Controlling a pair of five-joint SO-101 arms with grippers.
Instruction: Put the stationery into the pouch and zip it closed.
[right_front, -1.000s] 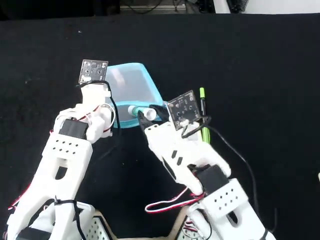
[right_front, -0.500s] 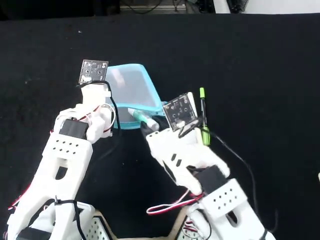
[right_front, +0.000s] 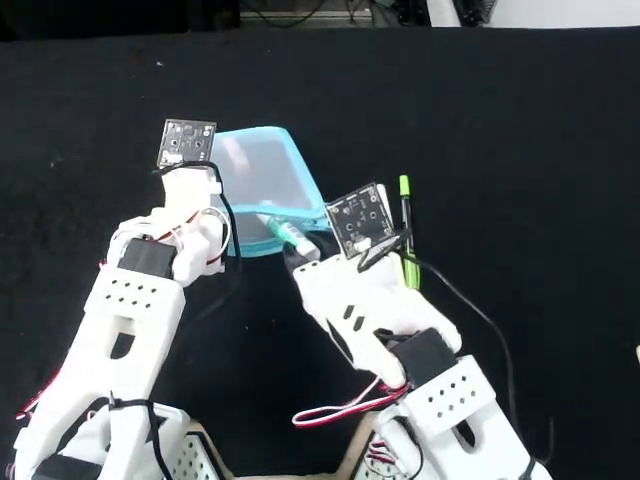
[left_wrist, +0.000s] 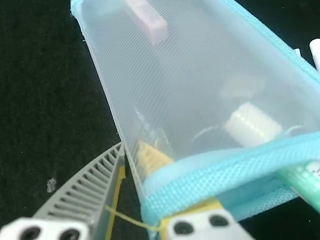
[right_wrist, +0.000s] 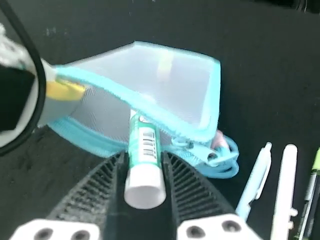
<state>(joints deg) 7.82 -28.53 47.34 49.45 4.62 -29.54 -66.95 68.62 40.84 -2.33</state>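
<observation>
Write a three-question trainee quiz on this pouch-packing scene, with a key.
1. Multiple choice: what does the right pincer grip? A) a glue stick B) scissors C) a ruler
2. True or false: the pouch is zipped shut.
3. Short answer: which pincer holds the pouch's rim?
Key: 1 A. 2 false; its mouth gapes open. 3 the left pincer.
</observation>
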